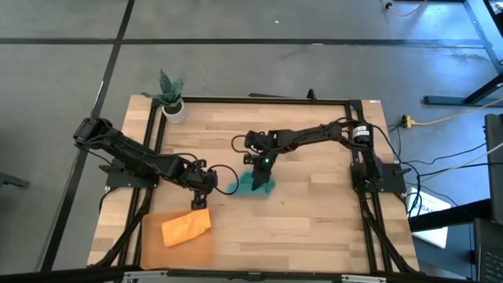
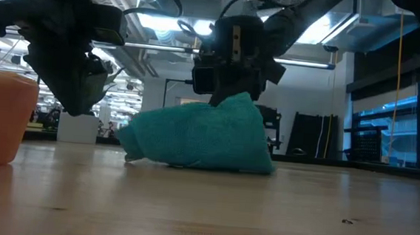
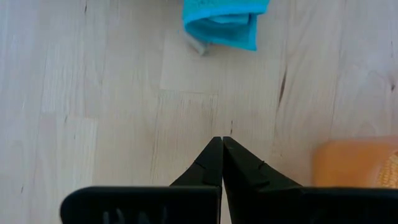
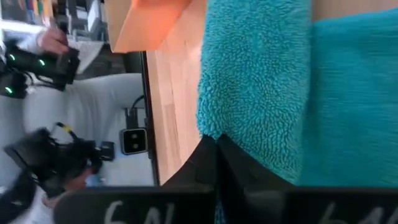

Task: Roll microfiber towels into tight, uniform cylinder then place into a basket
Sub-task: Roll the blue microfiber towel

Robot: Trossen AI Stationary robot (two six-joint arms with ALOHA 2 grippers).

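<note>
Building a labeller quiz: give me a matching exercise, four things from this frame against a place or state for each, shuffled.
Column one:
1. teal blue-green microfiber towel
2. bright orange microfiber towel
3. left gripper
4. small white plant pot

Column two:
A. at the table's far left corner
B. lying in the shallow orange-tan translucent basket
C. pinched by the right gripper at mid-table
D. fingers shut, empty, between the two towels

Pairs: 1-C, 2-B, 3-D, 4-A
</note>
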